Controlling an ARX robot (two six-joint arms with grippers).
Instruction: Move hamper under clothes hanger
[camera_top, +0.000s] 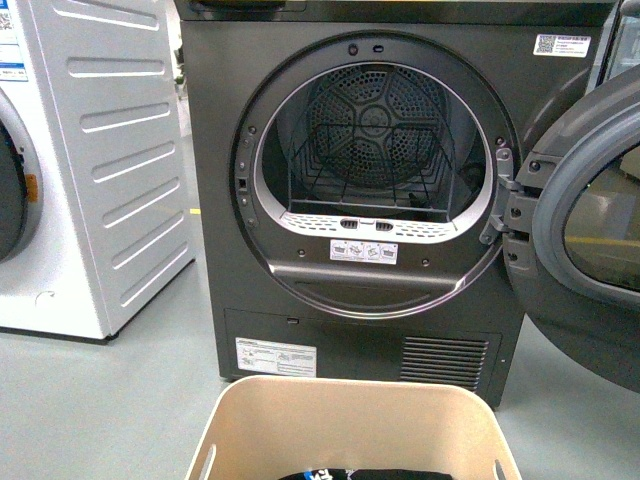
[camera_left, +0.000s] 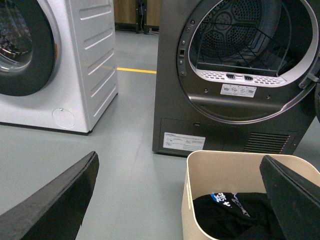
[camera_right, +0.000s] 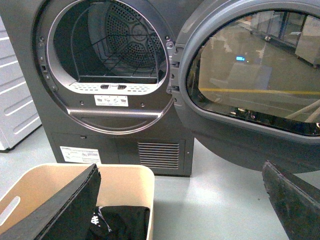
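Cream hamper (camera_top: 350, 405) on floor just before open dark dryer (camera_top: 350, 345), black clothes (camera_top: 370, 473) inside, white washer (camera_top: 110, 200) at left, left gripper (camera_left: 178, 157) and right gripper (camera_right: 181, 167) spread wide, holding nothing, one finger of each over hamper.

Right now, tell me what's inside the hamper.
Inside the hamper lies a black garment with white and blue print. Anything beneath it, and the hamper's floor, is covered.
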